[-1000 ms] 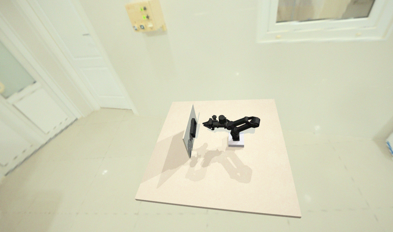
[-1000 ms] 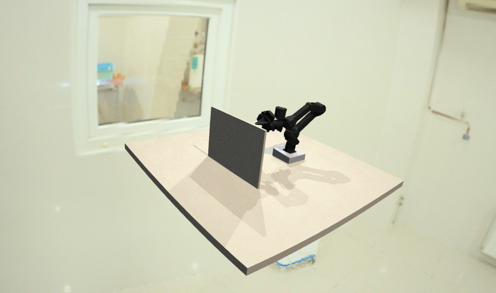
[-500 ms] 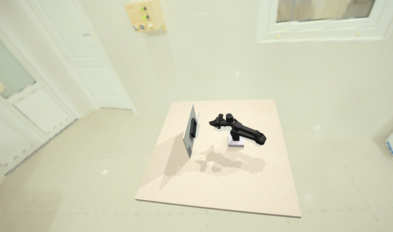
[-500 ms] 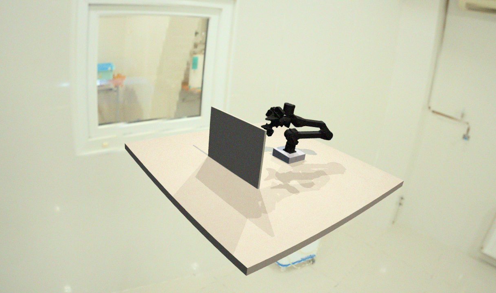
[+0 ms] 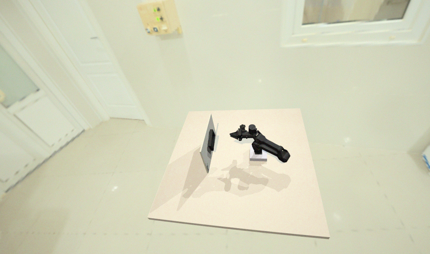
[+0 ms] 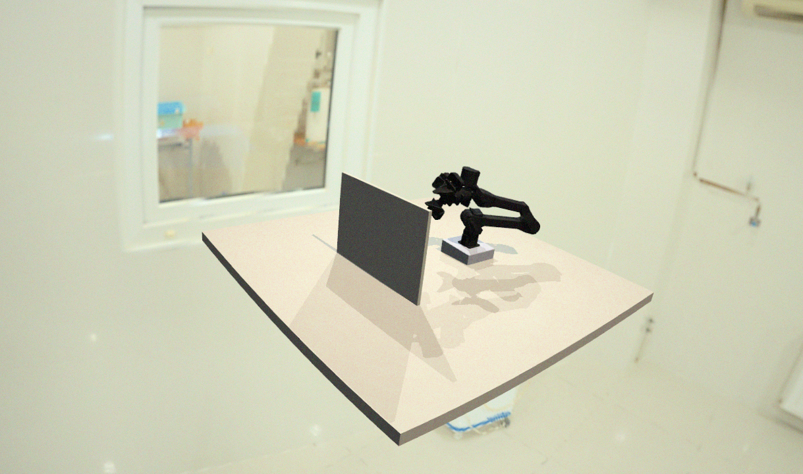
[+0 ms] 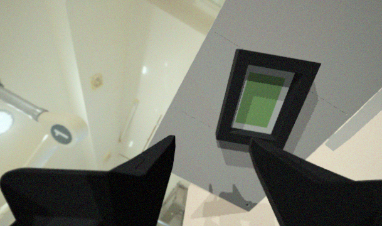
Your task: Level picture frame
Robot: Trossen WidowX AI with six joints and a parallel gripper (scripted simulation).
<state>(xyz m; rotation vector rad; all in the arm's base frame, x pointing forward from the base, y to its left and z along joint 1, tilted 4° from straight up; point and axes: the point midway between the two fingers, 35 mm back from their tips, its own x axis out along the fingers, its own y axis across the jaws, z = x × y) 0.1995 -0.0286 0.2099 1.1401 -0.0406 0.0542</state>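
The picture frame (image 5: pixel 210 139) (image 7: pixel 231 97), black around a green and white picture, hangs crooked on the grey wall panel (image 5: pixel 204 155) (image 6: pixel 383 241) (image 7: pixel 272 28). The wrist view is rolled, with the panel's upper edge to the left. Against the panel's edges, the frame's end farther from the top camera sits too high; the nearer end, toward the fingers in the wrist view, sits low. My gripper (image 5: pixel 232 134) (image 7: pixel 212 142) is open and empty, drawn back from the frame with a clear gap. One fingertip only overlaps the frame's corner in the wrist view. Screw and notched strip are hidden.
The panel stands upright on the pale table (image 5: pixel 257 205) (image 6: pixel 510 330). The arm's base block (image 5: pixel 258 158) (image 6: pixel 468 257) stands on the table on the frame's side of the panel. Shadows of the arm fall on the table and the panel's lower corner.
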